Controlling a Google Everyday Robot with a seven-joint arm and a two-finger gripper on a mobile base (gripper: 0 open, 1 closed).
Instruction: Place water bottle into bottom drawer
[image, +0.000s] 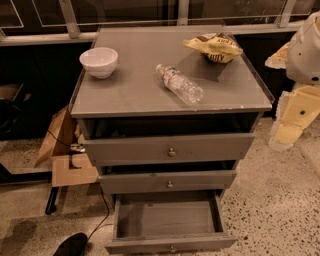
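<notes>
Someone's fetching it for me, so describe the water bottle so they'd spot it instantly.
On the top of the grey three-drawer cabinet, the water bottle lies on its side near the middle, away from the robot's pincer beside the cabinet. It is the only clear item, unlike the white bowl and yellow snack bag.

Lettering on the snack bag (215, 47) is unreadable; gripper (287, 127) hangs at right edge.
</notes>
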